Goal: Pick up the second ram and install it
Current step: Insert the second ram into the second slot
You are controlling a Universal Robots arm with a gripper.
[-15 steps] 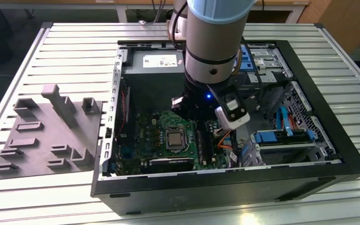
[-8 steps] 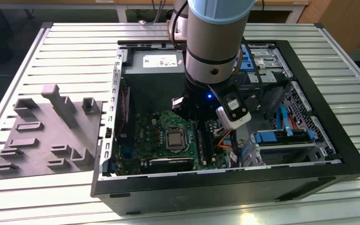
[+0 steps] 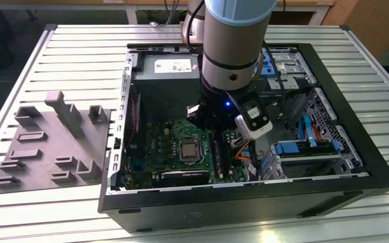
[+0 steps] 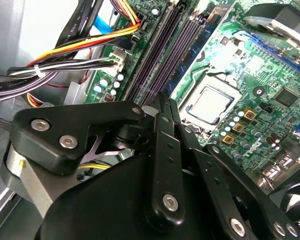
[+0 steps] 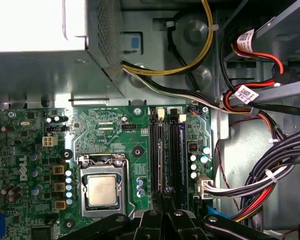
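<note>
My gripper [image 3: 210, 123] hangs inside the open computer case, low over the motherboard [image 3: 167, 144] beside the processor socket [image 5: 101, 190]. Both wrist views show its black fingers [image 4: 165, 145] pressed together with no gap, so it is shut [image 5: 163, 196]. The fingertips sit over the long memory slots [image 4: 162, 47]. A slim dark strip, the second ram [image 5: 160, 150], stands edge-on in the slot in line with the fingertips. I cannot tell whether the tips touch it.
A grey moulded fixture plate [image 3: 46, 147] lies on the slatted table at the exterior view's left of the case [image 3: 356, 167]. Bundled coloured cables [image 5: 270, 170] crowd the side of the slots. A power supply [image 3: 167, 66] fills the case's far end.
</note>
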